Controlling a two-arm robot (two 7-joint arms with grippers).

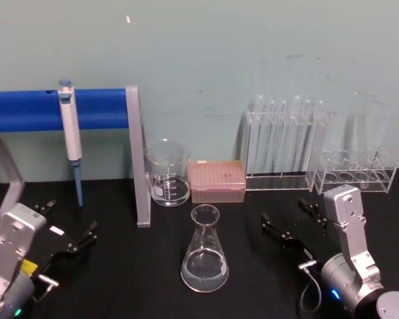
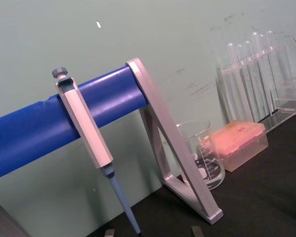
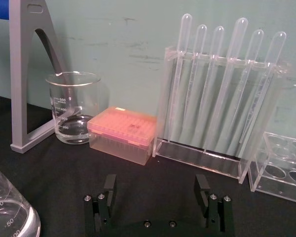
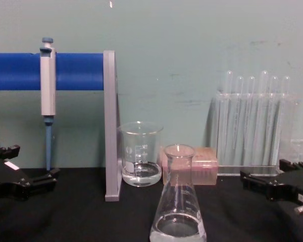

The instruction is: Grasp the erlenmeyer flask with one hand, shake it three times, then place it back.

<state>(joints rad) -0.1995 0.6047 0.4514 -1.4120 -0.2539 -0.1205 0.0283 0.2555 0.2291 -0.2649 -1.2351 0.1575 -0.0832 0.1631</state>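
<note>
The erlenmeyer flask (image 1: 204, 252) stands upright on the black table near its front middle, with a little clear liquid in its base. It also rises in the chest view (image 4: 178, 201), and its edge shows in the right wrist view (image 3: 10, 212). My left gripper (image 1: 70, 222), the one with a small white label, rests low at the flask's left, open and empty (image 4: 20, 174). At the flask's right my right gripper (image 1: 291, 216) is open too, with nothing between its fingers (image 3: 156, 190), and it shows in the chest view (image 4: 272, 181). Neither gripper touches the flask.
Behind the flask stand a glass beaker (image 1: 167, 173) and a pink tip box (image 1: 217, 181). A rack of test tubes (image 1: 286, 143) and a low clear rack (image 1: 356, 171) sit at the back right. A pipette (image 1: 70, 129) hangs on a blue bar with a grey post (image 1: 138, 159).
</note>
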